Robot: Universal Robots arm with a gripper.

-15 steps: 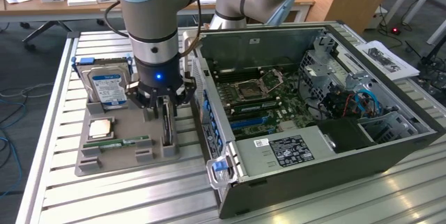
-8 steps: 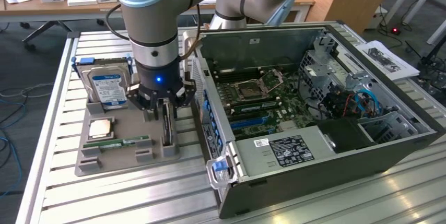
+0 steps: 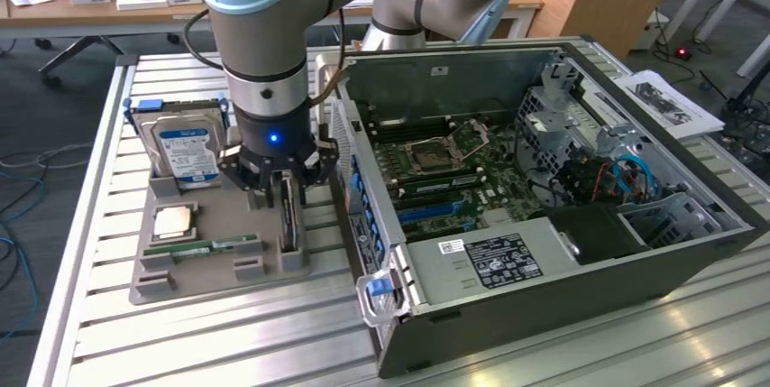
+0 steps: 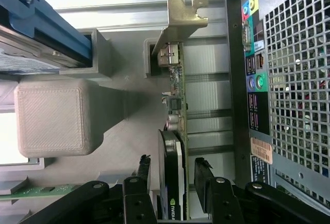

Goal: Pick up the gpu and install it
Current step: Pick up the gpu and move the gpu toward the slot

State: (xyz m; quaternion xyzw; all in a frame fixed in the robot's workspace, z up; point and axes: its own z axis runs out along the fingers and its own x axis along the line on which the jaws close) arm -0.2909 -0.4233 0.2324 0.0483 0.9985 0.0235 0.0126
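Gpu (image 4: pixel 174 126) upright on edge in tray (image 3: pixel 193 290) slot, between fingers of open hand (image 4: pixel 173 162), small gaps both sides.

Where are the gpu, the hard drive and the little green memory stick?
gpu (image 4: pixel 174 111): wrist view, middle of its upturned edge.
hard drive (image 3: pixel 187 154): exterior view, on its blue-white label.
memory stick (image 3: pixel 205 246): exterior view, middle of the green strip.
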